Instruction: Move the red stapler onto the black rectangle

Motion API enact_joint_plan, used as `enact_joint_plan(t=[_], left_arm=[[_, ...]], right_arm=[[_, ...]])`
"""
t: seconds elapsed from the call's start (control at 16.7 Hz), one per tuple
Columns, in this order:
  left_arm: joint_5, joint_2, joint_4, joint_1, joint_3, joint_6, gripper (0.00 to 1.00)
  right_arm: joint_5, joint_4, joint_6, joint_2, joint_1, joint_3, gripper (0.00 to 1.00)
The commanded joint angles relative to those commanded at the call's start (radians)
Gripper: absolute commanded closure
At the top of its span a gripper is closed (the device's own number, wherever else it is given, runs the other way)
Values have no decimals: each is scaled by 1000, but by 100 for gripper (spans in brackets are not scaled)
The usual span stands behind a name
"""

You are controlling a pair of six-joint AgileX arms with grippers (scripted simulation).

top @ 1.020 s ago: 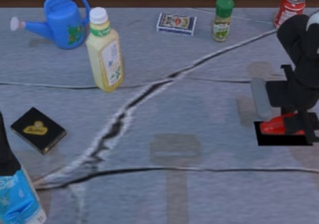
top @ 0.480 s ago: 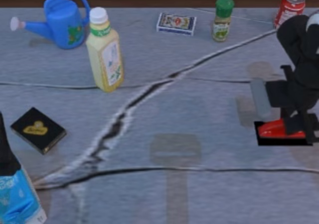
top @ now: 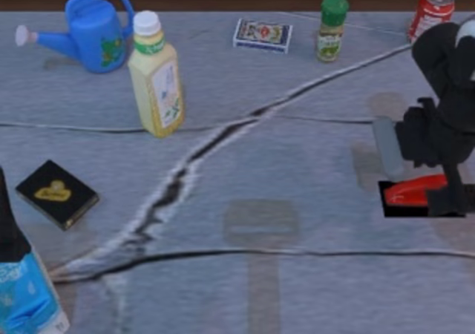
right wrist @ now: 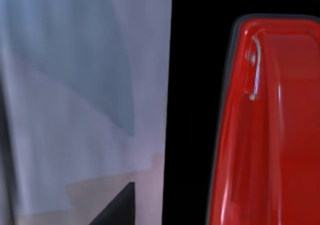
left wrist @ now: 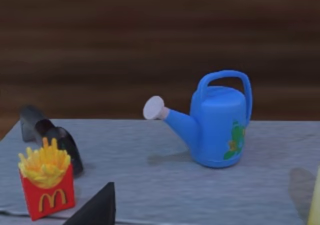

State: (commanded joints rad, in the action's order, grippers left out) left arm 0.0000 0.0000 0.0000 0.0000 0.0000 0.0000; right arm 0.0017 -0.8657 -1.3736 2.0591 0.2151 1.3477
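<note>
Looking down from the top view, you see the red stapler, glossy and wedge-shaped, lying on the black rectangle near the counter's right edge. Your right gripper sits over the stapler's right end; you cannot tell whether its fingers are apart or clamped. The counter is a matte grey-blue surface crossed by dark cracks, with a brown wall behind it. Your left arm is parked at the left edge.

In the left wrist view, a smooth blue plastic watering can stands on the counter before the brown striped wall, with a red carton of fries nearer.

In the right wrist view, the stapler's shiny red shell rests on the flat black patch, beside bare grey counter.
</note>
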Motion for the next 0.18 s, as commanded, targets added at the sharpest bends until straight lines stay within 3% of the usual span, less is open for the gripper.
enact_joint_plan(t=[0.18], left_arm=[[0,0,0,0,0,0,0]], right_arm=[[0,0,0,0,0,0,0]])
